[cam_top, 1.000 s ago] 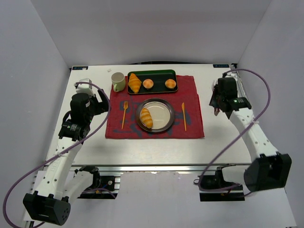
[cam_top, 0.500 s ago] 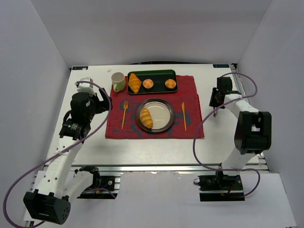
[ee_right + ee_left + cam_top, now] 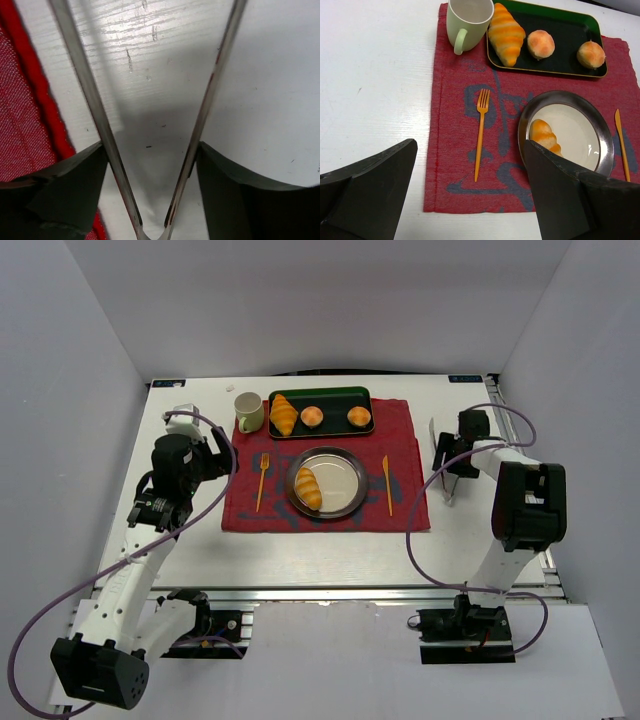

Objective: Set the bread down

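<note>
The bread, a slim ridged golden roll, lies on the left side of the round metal plate in the middle of the red mat. My right gripper is low over the white table just right of the mat. Metal tongs sit between its fingers, their arms spread in a V and pressing against both pads. My left gripper hovers over the mat's left edge, open wide with nothing in it.
A dark tray at the back of the red mat carries a larger croissant and two round buns. A pale mug stands left of it. An orange fork and knife flank the plate.
The right arm has folded back and its gripper has dropped toward the table beside the mat. Its jaws have widened and the tongs have sprung apart. The left arm and the bread stay put.
</note>
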`<act>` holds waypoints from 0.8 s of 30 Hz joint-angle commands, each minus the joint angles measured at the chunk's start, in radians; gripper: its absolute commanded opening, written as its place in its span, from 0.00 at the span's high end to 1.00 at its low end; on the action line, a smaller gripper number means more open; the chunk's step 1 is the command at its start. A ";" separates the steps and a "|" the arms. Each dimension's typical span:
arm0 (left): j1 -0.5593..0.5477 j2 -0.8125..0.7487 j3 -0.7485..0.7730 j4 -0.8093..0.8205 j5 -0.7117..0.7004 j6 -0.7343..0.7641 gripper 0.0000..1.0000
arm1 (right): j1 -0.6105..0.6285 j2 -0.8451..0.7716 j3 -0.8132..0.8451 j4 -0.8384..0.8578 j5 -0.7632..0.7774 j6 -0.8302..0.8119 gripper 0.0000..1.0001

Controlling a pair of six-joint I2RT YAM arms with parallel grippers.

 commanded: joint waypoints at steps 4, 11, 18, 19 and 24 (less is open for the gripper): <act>-0.003 -0.018 0.002 -0.006 -0.012 0.008 0.02 | -0.007 -0.014 0.022 0.008 -0.009 -0.009 0.11; -0.003 -0.018 0.031 -0.030 -0.024 0.014 0.02 | -0.007 -0.159 0.056 -0.065 -0.023 -0.005 0.11; -0.003 -0.014 0.059 -0.052 -0.035 0.016 0.02 | -0.007 -0.449 0.021 -0.203 -0.106 0.053 0.11; -0.001 -0.012 0.062 -0.053 -0.038 0.016 0.02 | -0.007 -0.481 0.016 -0.214 -0.170 0.090 0.11; -0.003 -0.018 0.065 -0.049 -0.035 0.008 0.02 | -0.004 -0.705 -0.071 -0.200 -0.297 0.119 0.11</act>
